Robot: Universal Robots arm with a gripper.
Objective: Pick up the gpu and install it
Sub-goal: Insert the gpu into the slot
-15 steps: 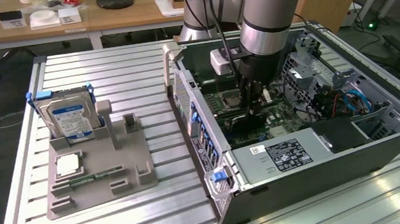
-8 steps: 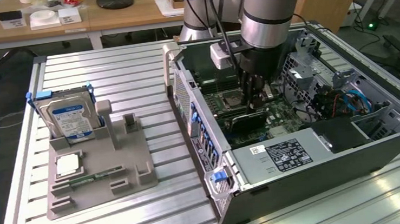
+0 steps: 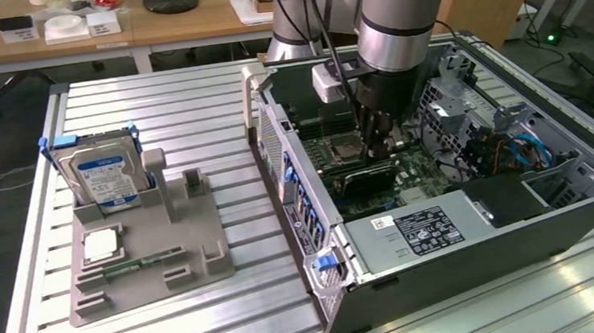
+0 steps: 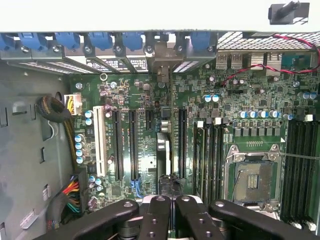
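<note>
The arm's own bulk hides much of the open computer case point(image 3: 437, 162) in the exterior view, where the gripper point(image 3: 379, 145) reaches down to the motherboard point(image 3: 406, 175) with its fingers pressed together on the gpu point(image 3: 366, 178), which stands dark and on edge there. The wrist view shows the gpu point(image 4: 164, 155) only edge-on, running from the fingers point(image 4: 156, 220) toward the slot brackets at the case wall, between the long black slots. On the worktop point(image 3: 163, 105), well apart from the case, a grey holder point(image 3: 154, 252) carries a hard drive point(image 3: 102, 177) and a memory stick point(image 3: 134, 265).
</note>
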